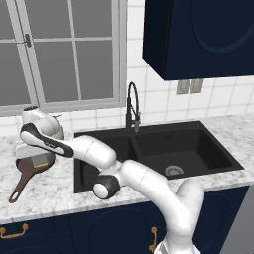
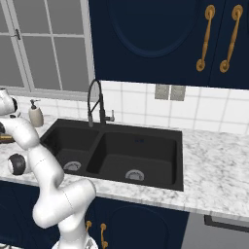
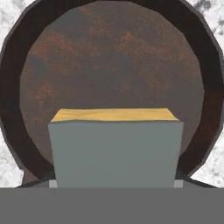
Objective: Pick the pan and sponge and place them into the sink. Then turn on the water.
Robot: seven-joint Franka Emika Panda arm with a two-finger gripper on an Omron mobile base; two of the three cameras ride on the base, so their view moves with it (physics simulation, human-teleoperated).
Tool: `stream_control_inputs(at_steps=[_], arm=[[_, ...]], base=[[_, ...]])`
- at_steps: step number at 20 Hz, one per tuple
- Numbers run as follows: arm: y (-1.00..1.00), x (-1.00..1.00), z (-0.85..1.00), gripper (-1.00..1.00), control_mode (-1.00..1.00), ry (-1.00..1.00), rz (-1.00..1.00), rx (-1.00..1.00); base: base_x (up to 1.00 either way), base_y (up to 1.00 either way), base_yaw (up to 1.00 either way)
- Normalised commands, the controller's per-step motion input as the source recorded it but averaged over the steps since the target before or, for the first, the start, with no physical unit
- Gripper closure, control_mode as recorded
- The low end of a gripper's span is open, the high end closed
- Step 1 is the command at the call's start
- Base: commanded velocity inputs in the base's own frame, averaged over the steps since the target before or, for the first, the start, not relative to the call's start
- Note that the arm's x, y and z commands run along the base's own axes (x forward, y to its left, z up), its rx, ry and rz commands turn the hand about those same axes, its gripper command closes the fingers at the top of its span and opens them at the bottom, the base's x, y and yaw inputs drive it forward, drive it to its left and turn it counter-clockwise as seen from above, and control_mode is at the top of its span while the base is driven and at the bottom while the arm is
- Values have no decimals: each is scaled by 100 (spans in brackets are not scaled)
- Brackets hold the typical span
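Note:
In the hand view the sponge [image 3: 114, 151], grey-blue face towards me with a yellow edge behind, sits right between my jaws and hides my fingertips. My gripper [image 3: 114, 183] is shut on the sponge. Directly below it lies the pan [image 3: 113, 61], round and dark reddish-brown, on the marble counter. I cannot tell whether the sponge touches the pan's floor. In the left base view my hand [image 1: 33, 155] hangs over the pan [image 1: 31, 167], whose long handle [image 1: 17, 189] points to the front left. The black sink [image 1: 198, 144] [image 2: 141, 143] lies to the right of the pan.
A black spring faucet [image 1: 132, 106] [image 2: 95, 104] rises behind the sink's divider. A beige soap dispenser [image 2: 35, 114] stands on the counter left of the faucet. A window is behind it and dark blue cabinets hang above the sink's right side.

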Motion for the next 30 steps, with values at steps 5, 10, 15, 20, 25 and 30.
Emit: stream_control_inputs(at_steps=[5, 10, 15, 20, 25, 30], arm=[[2, 73, 2, 100, -100, 0, 0, 0], [3, 29, 1, 100, -100, 0, 0, 0], [24, 0, -1, -100, -100, 0, 0, 0], [20, 0, 0, -100, -100, 0, 0, 0], [2, 0, 4, -100, -100, 0, 0, 0], [-4, -12, 20, -100, -100, 0, 0, 0]], base=[[0, 0, 0], [0, 0, 0], [0, 0, 0], [0, 0, 0], [0, 0, 0], [0, 0, 0]])
